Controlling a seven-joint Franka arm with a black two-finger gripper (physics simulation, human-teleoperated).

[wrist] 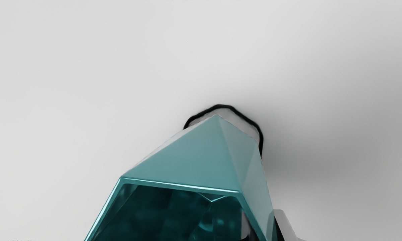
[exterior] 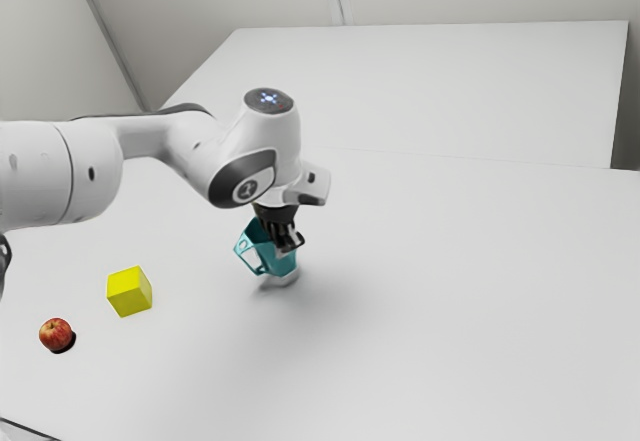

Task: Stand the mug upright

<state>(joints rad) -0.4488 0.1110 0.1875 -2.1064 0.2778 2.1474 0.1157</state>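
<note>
Step in hand looks like the righting itself: the mug (exterior: 278,260) is in the grip but not upright. It leans under the hand, mouth angled up and toward the exterior view's left, its pale base (exterior: 287,279) down by the surface (exterior: 430,331). Can't tell whether the base edge touches or sits just clear of it. Fingers (wrist: 284,225) are closed down on the mug's wall: in the wrist view one is inside the mouth and the other outside, with the teal side pinched between them. So it's a wall grip near the rim (wrist: 181,186), not a grasp around the body. Yellow cube (exterior: 130,292) and apple (exterior: 56,334) are off toward the exterior view's left, well apart from the mug; shouldn't matter for this. My read on the next move: keep the pinch, turn the wrist so the mouth comes round to straight up, allow enough height that the low edge of the base doesn't drag, then ease down until the base is flat. Open only once it stands by itself. Risks: with a thin wall between the fingers, the mug could pivot in the grip and lag the wrist's turn; releasing with tilt left in it could tip it back over; and the inner finger needs a straight pull up and out, or it may hook the wall.
</note>
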